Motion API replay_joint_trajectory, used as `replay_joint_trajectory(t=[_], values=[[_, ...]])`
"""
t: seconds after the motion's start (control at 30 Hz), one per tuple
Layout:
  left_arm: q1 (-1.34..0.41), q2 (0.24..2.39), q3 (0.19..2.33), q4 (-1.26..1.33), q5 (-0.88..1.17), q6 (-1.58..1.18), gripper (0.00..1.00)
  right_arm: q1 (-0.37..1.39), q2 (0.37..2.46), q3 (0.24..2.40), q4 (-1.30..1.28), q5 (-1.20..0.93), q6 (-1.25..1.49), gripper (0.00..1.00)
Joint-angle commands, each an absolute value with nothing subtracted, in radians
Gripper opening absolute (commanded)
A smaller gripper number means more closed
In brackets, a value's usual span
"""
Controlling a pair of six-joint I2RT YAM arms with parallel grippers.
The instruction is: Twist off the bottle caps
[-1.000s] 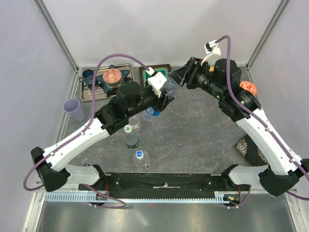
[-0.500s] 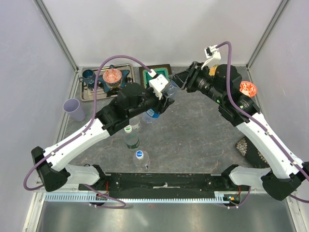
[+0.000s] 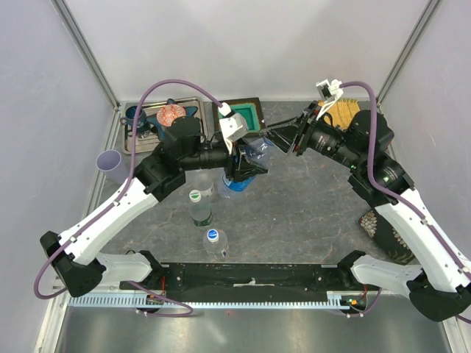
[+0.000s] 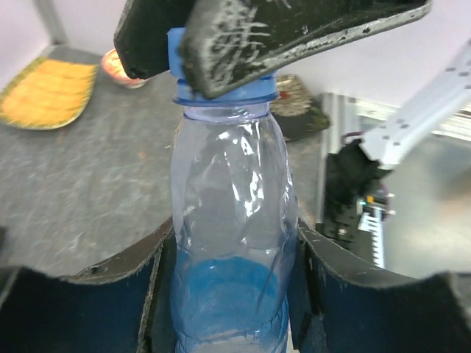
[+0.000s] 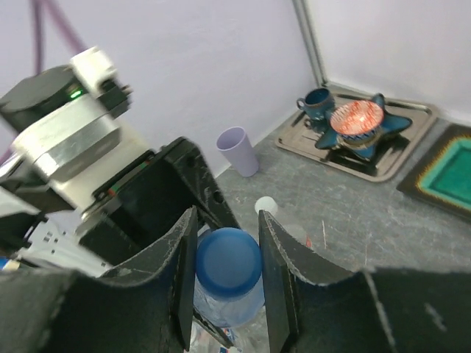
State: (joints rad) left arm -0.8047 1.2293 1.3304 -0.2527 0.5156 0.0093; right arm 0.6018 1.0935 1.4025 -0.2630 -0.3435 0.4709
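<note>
Here's the grey tabletop (image 3: 309,213), and both arms meet over its far middle. The left pincer (image 4: 232,248) is clamped around the lower body of the blue-tinted bottle (image 4: 232,184), one finger on each side. The bottle's long axis leans up and away, with the neck aimed at the right arm. From above, the left wrist hides much of it.

The right pincer (image 5: 227,246) comes in from the far right and is closed on the blue cap (image 5: 228,259), which sits on the neck squeezed between both fingers.

In the far left corner sits a metal tray (image 3: 140,143) carrying a red-patterned bowl (image 3: 171,115). The lilac cup (image 3: 112,163) stands by the left wall, well apart from the action.

Three more bottles stand capped near the left arm. A white-capped bottle (image 3: 229,185) is partly under the left arm. The green-label bottle (image 3: 200,213) is nearer the bases, and the blue-and-white-capped bottle (image 3: 214,241) is nearest of all.
</note>
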Motion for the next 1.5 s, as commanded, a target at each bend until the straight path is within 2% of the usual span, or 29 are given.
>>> replay_joint_trajectory(t=[0.0,0.13,0.23,0.57,0.73,0.93,0.97,1.03,1.07,1.27,1.33,1.43,1.47], values=[[-0.743,1.207,1.399,-0.051,0.984,-0.178,0.23,0.606,1.079,1.365,-0.236,-0.508,0.344,0.00],[-0.677,1.223,1.376,0.130,1.190,-0.378,0.22,0.604,1.057,1.344,-0.201,-0.609,0.324,0.00],[-0.647,1.236,1.356,0.265,1.268,-0.498,0.21,0.604,1.034,1.324,-0.169,-0.693,0.299,0.00],[-0.635,1.302,1.298,0.644,1.402,-0.813,0.21,0.618,1.019,1.279,-0.112,-0.975,0.249,0.00],[-0.635,1.312,1.292,0.683,1.413,-0.853,0.21,0.627,1.031,1.273,-0.113,-1.022,0.238,0.00],[-0.634,1.302,1.295,0.618,1.407,-0.793,0.22,0.627,1.031,1.278,-0.117,-0.965,0.250,0.00],[-0.634,1.298,1.296,0.585,1.404,-0.769,0.22,0.627,1.029,1.285,-0.118,-0.928,0.255,0.14],[-0.634,1.290,1.301,0.476,1.388,-0.678,0.23,0.626,1.028,1.296,-0.123,-0.881,0.275,0.31],[-0.634,1.281,1.301,0.448,1.384,-0.652,0.23,0.627,1.023,1.307,-0.124,-0.830,0.282,0.45],[-0.634,1.273,1.305,0.322,1.368,-0.539,0.24,0.627,1.028,1.394,-0.140,-0.704,0.336,0.69],[-0.634,1.269,1.307,0.311,1.364,-0.519,0.24,0.627,1.035,1.417,-0.152,-0.666,0.350,0.72],[-0.634,1.269,1.307,0.290,1.355,-0.497,0.24,0.627,1.048,1.457,-0.164,-0.611,0.371,0.83],[-0.634,1.267,1.308,0.264,1.347,-0.486,0.24,0.627,1.054,1.479,-0.164,-0.600,0.388,0.89]])
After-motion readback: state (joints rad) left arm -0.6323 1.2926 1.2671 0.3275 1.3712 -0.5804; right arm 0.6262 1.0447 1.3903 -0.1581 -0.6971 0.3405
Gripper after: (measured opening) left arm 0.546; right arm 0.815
